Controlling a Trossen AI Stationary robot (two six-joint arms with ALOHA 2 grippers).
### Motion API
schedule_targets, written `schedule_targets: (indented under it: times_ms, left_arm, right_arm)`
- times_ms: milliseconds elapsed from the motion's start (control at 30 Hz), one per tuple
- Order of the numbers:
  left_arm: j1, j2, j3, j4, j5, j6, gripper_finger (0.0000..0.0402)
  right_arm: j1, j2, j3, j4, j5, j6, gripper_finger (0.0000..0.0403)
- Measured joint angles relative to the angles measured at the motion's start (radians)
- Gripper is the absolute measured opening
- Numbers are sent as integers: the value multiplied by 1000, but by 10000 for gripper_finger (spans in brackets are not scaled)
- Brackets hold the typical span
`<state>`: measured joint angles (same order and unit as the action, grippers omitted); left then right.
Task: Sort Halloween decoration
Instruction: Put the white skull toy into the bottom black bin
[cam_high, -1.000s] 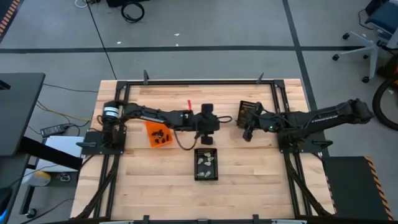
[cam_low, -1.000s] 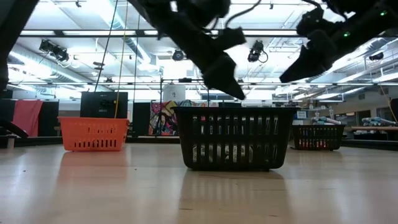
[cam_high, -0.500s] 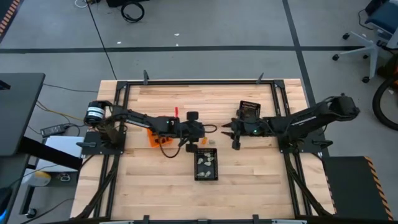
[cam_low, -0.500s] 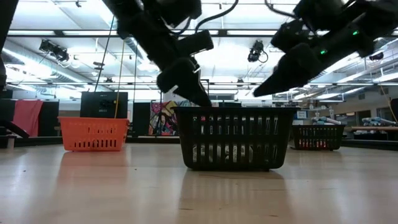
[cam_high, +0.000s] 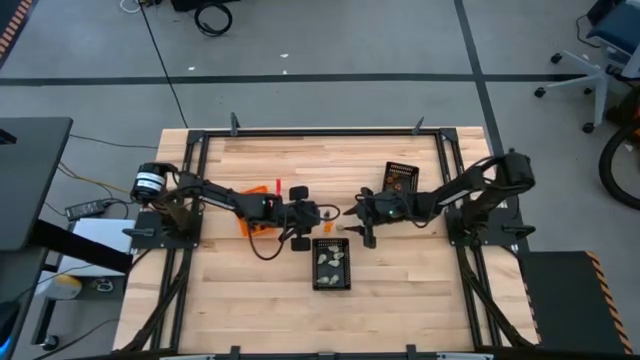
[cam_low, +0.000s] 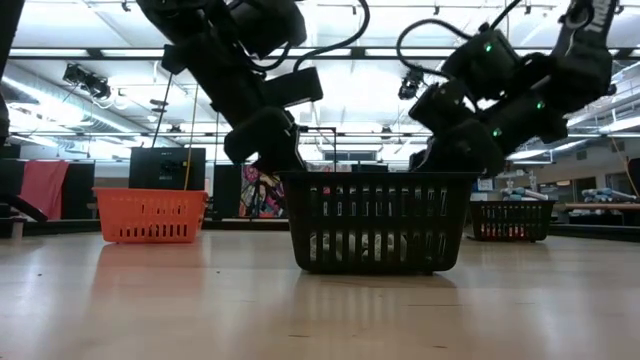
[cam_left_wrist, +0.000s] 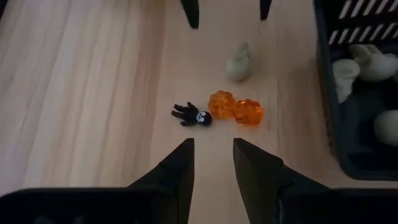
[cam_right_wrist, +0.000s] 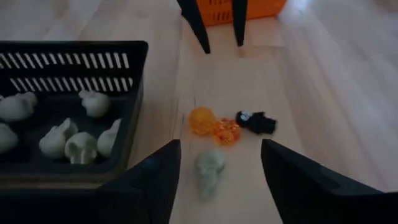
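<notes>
Partly sorted: pale skulls (cam_right_wrist: 65, 146) binned. Remaining at desk centre: two orange pumpkins (cam_left_wrist: 235, 107), black spider (cam_left_wrist: 193, 115), pale piece (cam_left_wrist: 239, 62). Left pincer (cam_left_wrist: 213, 162) and right pincer (cam_right_wrist: 217, 163) both spread, empty.

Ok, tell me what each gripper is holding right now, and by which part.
Nothing is held. The left gripper and right gripper are both open and empty, facing the loose pieces on the table: two orange pumpkins, a black spider and a pale skull.

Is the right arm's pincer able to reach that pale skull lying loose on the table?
Probably yes: the right pincer is open with the pale skull between its fingers, nothing in between.
</notes>
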<state>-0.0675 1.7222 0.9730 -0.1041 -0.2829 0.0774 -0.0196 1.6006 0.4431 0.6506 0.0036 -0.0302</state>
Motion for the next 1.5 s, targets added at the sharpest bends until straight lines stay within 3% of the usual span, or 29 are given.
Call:
schedule_targets:
  times_ms: [267, 567, 1033, 1500]
  left_arm:
    - [-22, 1, 0, 2, 0, -7, 116]
    - [-22, 1, 0, -4, 0, -30, 116]
    - [-22, 2, 0, -60, 0, -32, 116]
    - [-22, 2, 0, -86, 0, -41, 116]
  right_arm:
    - [-16, 164, 1, 148, -57, -4, 243]
    - [-16, 291, 31, 220, -61, -23, 207]
    - [-23, 129, 24, -45, -18, -76, 57]
    - [-21, 101, 24, -79, 3, -79, 15]
